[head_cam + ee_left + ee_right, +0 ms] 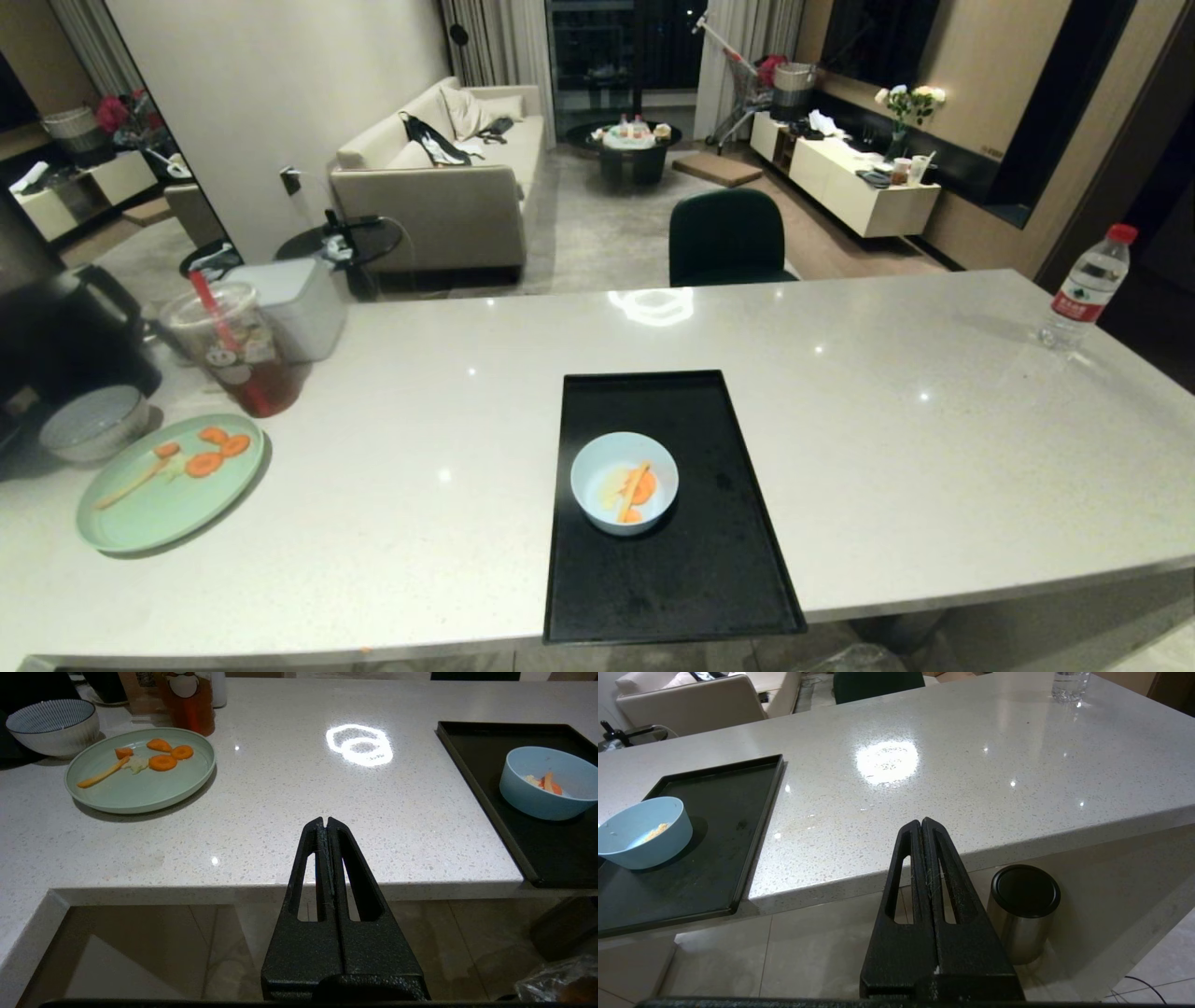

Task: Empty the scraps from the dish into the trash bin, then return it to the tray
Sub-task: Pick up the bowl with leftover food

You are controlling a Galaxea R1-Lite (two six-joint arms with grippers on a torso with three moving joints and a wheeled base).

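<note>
The dish (624, 483), a small pale-blue bowl, stands upright on the black tray (709, 560) at the counter's near edge. It holds the scraps (635, 487): orange carrot slices, an orange strip and pale bits. Neither arm is in the head view. My left gripper (325, 820) is shut and empty, hanging before the counter's edge, with the dish (549, 784) and tray (551, 854) off to one side. My right gripper (921, 821) is also shut and empty, on the other side of the tray (714, 826). Of the trash bin only crinkly clear plastic (556, 980) shows, low by the floor.
A mint-green plate (168, 481) with carrot slices, a ribbed bowl (93, 422) and a drink cup with a red straw (233, 350) stand at the counter's left. A water bottle (1088, 289) is far right. A steel bin with a black lid (1024, 910) stands on the floor under the counter.
</note>
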